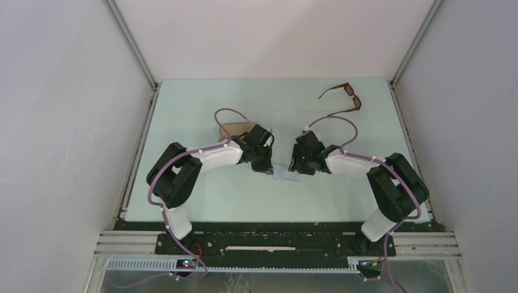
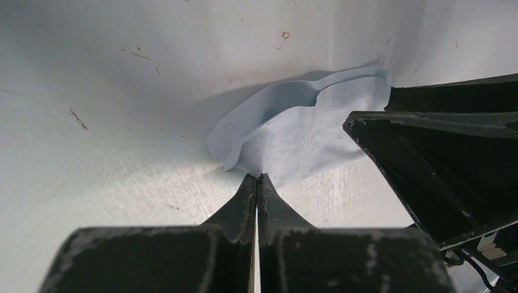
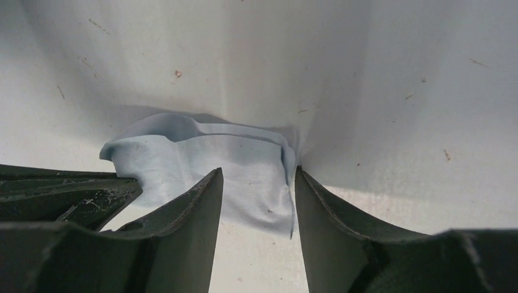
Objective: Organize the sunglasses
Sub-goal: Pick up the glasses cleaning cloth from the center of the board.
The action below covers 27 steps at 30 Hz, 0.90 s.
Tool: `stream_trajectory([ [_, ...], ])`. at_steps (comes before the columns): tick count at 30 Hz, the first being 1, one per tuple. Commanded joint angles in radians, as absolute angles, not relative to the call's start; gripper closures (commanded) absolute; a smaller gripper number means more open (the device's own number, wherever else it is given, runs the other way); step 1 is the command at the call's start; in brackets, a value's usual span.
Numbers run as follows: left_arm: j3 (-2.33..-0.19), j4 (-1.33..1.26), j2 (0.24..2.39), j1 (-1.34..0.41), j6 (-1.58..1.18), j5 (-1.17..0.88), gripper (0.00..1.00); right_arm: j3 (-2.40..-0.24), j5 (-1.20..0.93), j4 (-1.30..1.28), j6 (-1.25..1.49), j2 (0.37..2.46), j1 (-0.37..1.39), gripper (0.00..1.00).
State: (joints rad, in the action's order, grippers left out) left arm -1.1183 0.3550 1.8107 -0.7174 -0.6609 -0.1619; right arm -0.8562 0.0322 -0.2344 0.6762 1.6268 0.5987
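Sunglasses (image 1: 353,97) lie back-right of the cloth (image 1: 287,177), well apart, front running near-to-far, arms pointing left. Pale table (image 1: 201,97), white walls (image 1: 61,122). Your L gripper (image 2: 258,177): shut, tips at cloth edge. R gripper (image 3: 258,171): open, straddling cloth.

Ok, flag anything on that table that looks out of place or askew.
The light blue cloth lies rumpled, one edge curled up, between the left fingers and right fingers. The sunglasses sit far back on the right, temple arms splayed open, not folded.
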Motion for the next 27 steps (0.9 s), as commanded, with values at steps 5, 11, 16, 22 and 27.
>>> stream_trajectory([
  [5,-1.096,0.323,1.804,-0.717,-0.644,-0.174,1.00,-0.803,0.092,-0.277,0.686,1.595,0.593,0.45],
  [11,-1.098,0.321,1.803,-0.714,-0.646,-0.186,1.00,-0.785,0.083,-0.286,0.714,1.583,0.609,0.46],
  [16,-1.097,0.322,1.801,-0.714,-0.642,-0.183,1.00,-0.778,0.048,-0.262,0.725,1.596,0.623,0.49],
  [22,-1.084,0.316,1.804,-0.713,-0.643,-0.185,1.00,-0.778,0.042,-0.251,0.745,1.608,0.640,0.51],
  [27,-1.083,0.318,1.801,-0.713,-0.640,-0.189,1.00,-0.778,0.049,-0.247,0.763,1.616,0.650,0.55],
])
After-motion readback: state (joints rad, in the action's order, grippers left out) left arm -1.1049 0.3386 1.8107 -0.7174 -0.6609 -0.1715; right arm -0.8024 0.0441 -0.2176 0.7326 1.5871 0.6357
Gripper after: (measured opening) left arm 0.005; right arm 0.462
